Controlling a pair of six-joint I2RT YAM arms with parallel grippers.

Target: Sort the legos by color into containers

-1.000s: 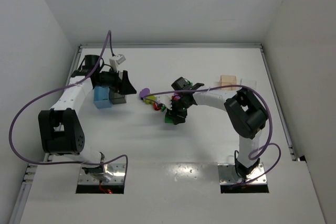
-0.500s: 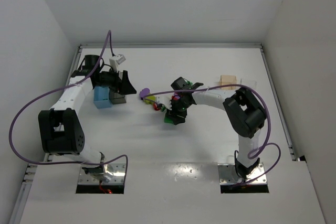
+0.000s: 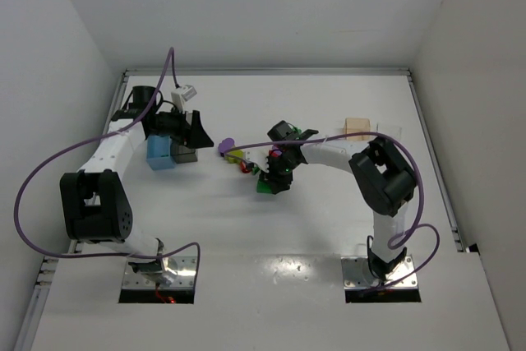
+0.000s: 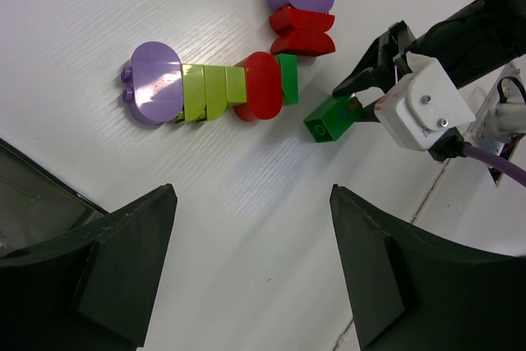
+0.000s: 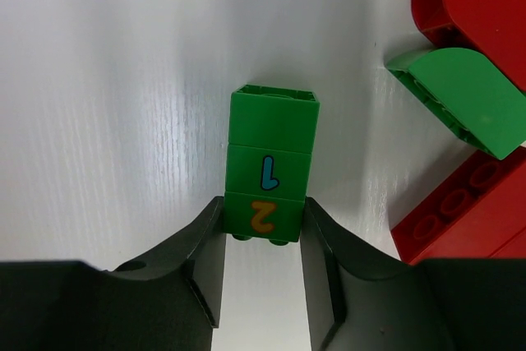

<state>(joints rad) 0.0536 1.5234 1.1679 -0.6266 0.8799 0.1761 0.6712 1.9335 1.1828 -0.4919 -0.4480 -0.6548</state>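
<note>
While the left gripper (image 4: 253,203) hung wide open, the right gripper (image 5: 263,213) pinched the green brick stack (image 5: 273,141) mid-table.

Glossy, smooth plastic — green lego (image 5: 271,145)

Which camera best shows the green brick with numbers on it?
The right wrist view: the green brick fills the middle, numbers readable, pinched by the fingers. Left wrist shows it small; the top view, a speck.

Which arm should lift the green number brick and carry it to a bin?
Right. The right tool pinches the green brick between its fingers. The left tool hangs open farther off, by the blue bin.
</note>
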